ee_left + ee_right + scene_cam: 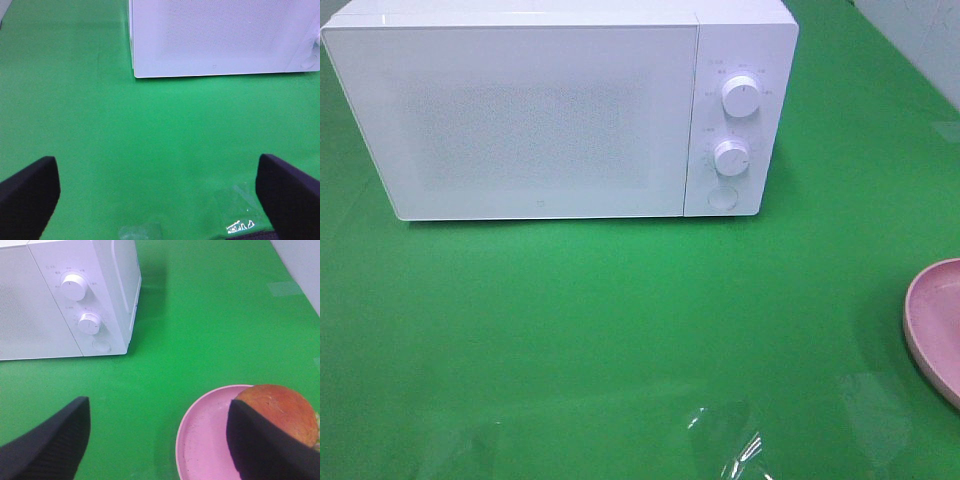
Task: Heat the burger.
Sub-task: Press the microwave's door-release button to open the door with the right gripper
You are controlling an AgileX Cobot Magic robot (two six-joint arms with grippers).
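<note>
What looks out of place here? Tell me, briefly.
Nothing looks spilled or damaged. The microwave stands square with its door shut, and the burger sits on the pink plate. The only oddity is a patch of clear shiny film lying on the green table in front of the microwave.

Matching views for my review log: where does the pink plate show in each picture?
Exterior high: pink plate cut off at the right edge.
Left wrist: not in it.
Right wrist: pink plate with the burger on it.
Shared landmark: white microwave, in all three views.
</note>
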